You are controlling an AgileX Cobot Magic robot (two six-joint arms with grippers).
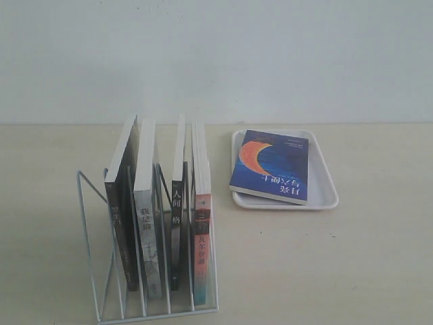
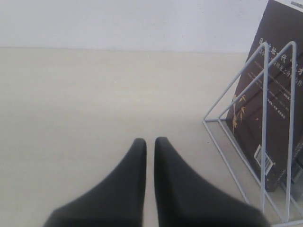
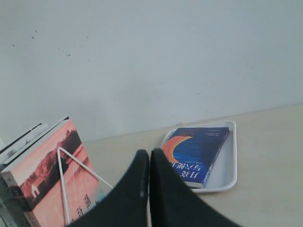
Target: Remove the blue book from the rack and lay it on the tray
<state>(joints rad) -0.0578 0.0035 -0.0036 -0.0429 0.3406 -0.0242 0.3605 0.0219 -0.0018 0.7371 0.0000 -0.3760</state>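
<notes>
Blue book [image 1: 270, 166] flat on the tray [image 1: 325, 196].
It lies cover-up, one edge seemingly riding the rim, beside the rack [image 1: 91, 223]. My left claw [image 2: 147, 140] and right claw [image 3: 149, 152] are both closed, empty.

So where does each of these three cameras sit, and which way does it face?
Exterior view: off the arms, facing the wall; sees the rack and the blue book lying on the tray; no robot part shows.
Left wrist view: on the left arm, looking past shut left jaws at the rack's end and a dark book.
Right wrist view: on the right arm, looking past shut right jaws at the tray and a pink-covered book.
Shared: exterior and right wrist both show the blue book on the tray.
</notes>
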